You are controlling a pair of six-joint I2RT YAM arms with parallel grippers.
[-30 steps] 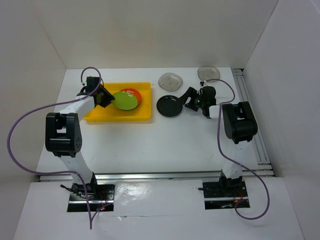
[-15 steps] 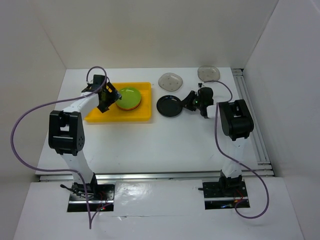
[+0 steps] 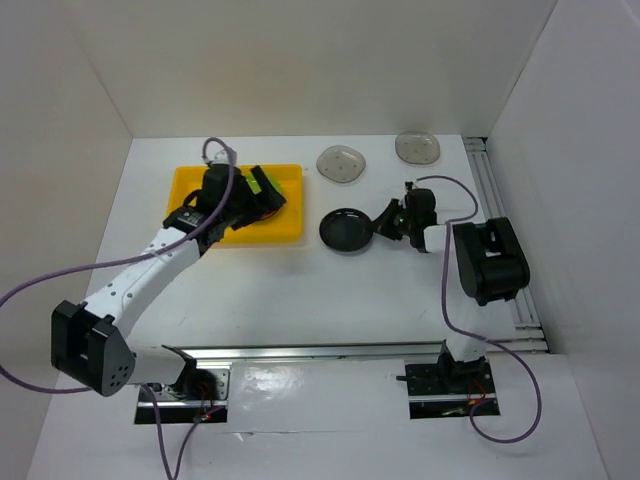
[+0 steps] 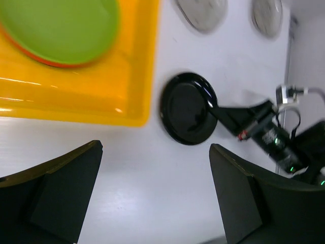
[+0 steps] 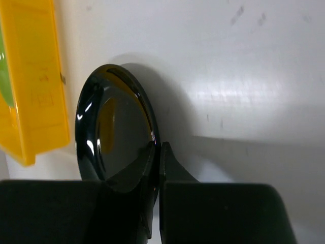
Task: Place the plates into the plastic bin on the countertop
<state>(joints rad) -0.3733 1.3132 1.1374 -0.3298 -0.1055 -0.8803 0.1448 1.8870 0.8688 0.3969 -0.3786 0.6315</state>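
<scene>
The yellow plastic bin [image 3: 188, 183] holds a lime-green plate [image 4: 61, 25] stacked on an orange plate [image 4: 36, 57]. My left gripper [image 3: 268, 195] hovers above the bin's right half, open and holding nothing [image 4: 155, 147]. On the white countertop [image 3: 300, 285] to the right of the bin is a glossy black plate [image 3: 345, 230]. My right gripper [image 3: 378, 228] is shut on its right rim [image 5: 158, 147], one finger inside the plate and one outside. The black plate [image 5: 111, 127] looks tilted. Two grey rounded-square plates [image 3: 341, 164] [image 3: 418, 147] lie behind it near the back wall.
White walls enclose the countertop on three sides. A metal rail [image 3: 500, 220] runs along the right edge and another along the front edge [image 3: 330, 350]. The left arm's purple cable [image 3: 60, 275] loops out over the left side.
My left gripper opened, leaving the green plate on the orange one in the bin, and the arm swung right over the bin. My right gripper closed on the black plate's rim.
</scene>
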